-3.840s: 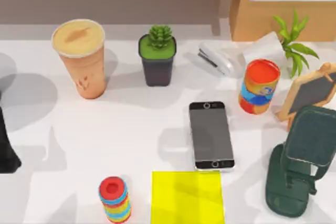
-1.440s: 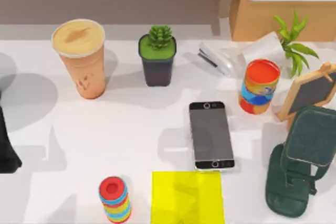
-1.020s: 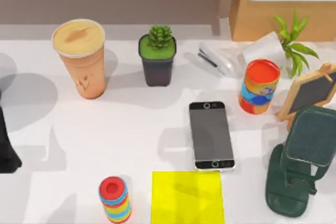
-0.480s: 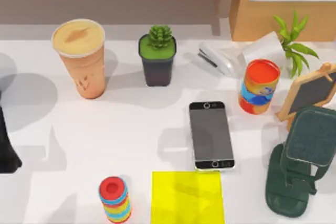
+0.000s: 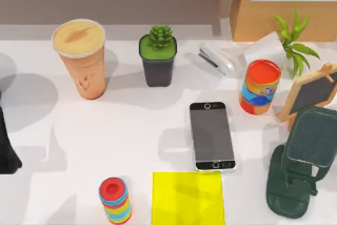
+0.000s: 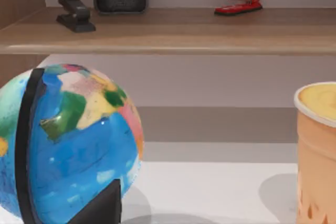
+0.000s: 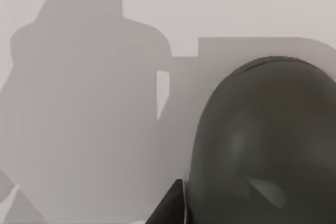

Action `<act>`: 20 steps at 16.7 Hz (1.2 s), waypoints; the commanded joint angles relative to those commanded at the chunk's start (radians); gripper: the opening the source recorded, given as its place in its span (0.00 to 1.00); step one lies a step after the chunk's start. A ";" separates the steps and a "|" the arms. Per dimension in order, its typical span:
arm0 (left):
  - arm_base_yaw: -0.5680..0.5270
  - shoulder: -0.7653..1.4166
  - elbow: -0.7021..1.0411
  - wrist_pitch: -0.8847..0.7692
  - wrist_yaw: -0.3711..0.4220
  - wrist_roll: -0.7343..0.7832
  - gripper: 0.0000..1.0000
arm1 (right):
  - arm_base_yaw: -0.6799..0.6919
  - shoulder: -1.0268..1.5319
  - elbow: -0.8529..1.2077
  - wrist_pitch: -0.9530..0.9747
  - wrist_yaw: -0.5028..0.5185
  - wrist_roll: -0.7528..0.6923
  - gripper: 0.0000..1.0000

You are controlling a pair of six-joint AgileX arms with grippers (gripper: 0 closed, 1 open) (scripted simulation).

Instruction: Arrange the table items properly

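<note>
Where the white worktop [image 5: 131, 125] spreads below, a tall tan drink cup [image 5: 80, 59] stands far left, a black smartphone [image 5: 211, 136] lies flat at centre-right, and a dark grey mouse [image 7: 265, 145] sits close beneath the right wrist camera. Whether either tool is released or clenched, I cannot tell. A careless sweep could topple the top-heavy cup.

The black silver-edged smartphone [image 5: 211, 136] lies flat, screen up, lengthwise toward the far edge, its near end just beside the yellow square [image 5: 188, 197]. The tall tan drink cup [image 5: 81, 58] stands upright, foamy top showing, well to the far left of that square. The small dark grey computer mouse [image 7: 265, 145] sits on the white tabletop, rounded back up.
</note>
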 joint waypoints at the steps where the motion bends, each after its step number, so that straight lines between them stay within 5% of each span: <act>1: 0.000 0.000 0.000 0.000 0.000 0.000 1.00 | 0.000 0.000 0.000 0.000 0.000 0.000 0.00; 20: 0.000 0.000 0.000 0.000 0.000 0.000 1.00 | 0.000 -0.128 0.199 -0.328 -0.012 0.003 0.00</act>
